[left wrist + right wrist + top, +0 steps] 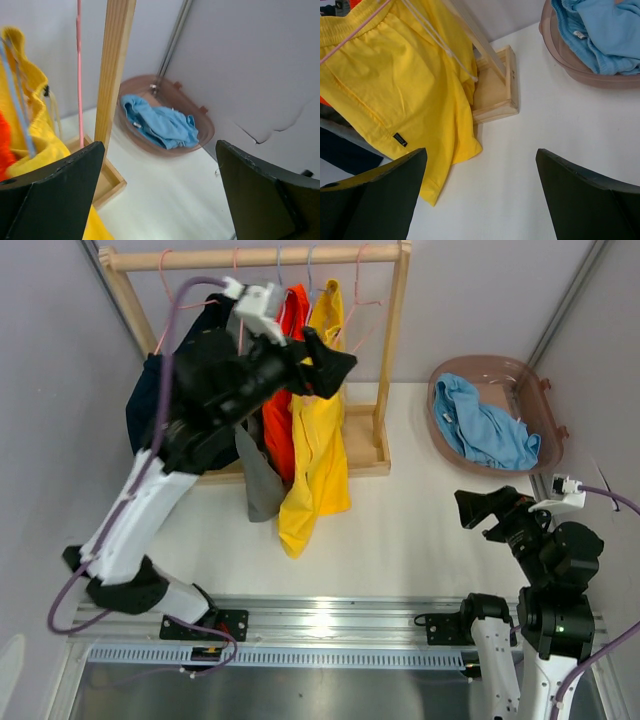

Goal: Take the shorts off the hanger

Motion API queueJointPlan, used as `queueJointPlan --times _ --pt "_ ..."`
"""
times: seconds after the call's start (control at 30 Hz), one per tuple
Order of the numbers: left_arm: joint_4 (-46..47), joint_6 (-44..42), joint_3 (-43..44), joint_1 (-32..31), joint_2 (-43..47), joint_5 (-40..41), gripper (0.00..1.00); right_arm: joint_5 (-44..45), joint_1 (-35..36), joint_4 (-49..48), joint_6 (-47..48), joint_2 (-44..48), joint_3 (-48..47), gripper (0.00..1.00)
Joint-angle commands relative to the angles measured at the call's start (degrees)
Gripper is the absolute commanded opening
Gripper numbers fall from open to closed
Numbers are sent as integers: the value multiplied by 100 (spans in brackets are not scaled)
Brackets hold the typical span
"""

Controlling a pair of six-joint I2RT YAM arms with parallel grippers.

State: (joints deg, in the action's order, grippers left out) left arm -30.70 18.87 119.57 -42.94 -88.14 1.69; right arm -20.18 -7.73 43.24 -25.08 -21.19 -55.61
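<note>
Four pairs of shorts hang on the wooden rack (392,350): navy (148,400) at the left, then grey (260,480), orange (285,410) and yellow (318,450). The light blue shorts (490,428) lie in the brown basket (540,390) at the right. My left gripper (332,365) is open and empty, raised beside the top of the yellow shorts (30,125). My right gripper (490,508) is open and empty, high over the table near the basket. The right wrist view shows the yellow shorts (395,85) and the light blue shorts (600,30).
An empty pink hanger (79,75) hangs by the rack's right post (115,70). The rack's wooden base (495,100) lies on the white table. The basket (200,145) stands against the grey right wall. A metal rail (320,625) runs along the near edge.
</note>
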Motion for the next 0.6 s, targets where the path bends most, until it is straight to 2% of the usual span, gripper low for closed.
queueJointPlan --times 0.0,0.13,0.27,0.43,0.57 --pt "-24 -453 -267 -4 709 190 99 -56 -18 149 -76 106 -274 99" --pt "-225 -832 -41 110 764 691 99 -117 -88 254 -85 159 -371 99" --pt "-410 -1052 224 172 377 1077 99 -187 -176 369 -6 194 -424 99" --pt "-68 -1219 234 259 43 1377 99 -126 -168 448 73 221 -398 100" --pt "-120 -1219 750 374 -458 1517 98 -91 -159 448 126 229 -354 99"
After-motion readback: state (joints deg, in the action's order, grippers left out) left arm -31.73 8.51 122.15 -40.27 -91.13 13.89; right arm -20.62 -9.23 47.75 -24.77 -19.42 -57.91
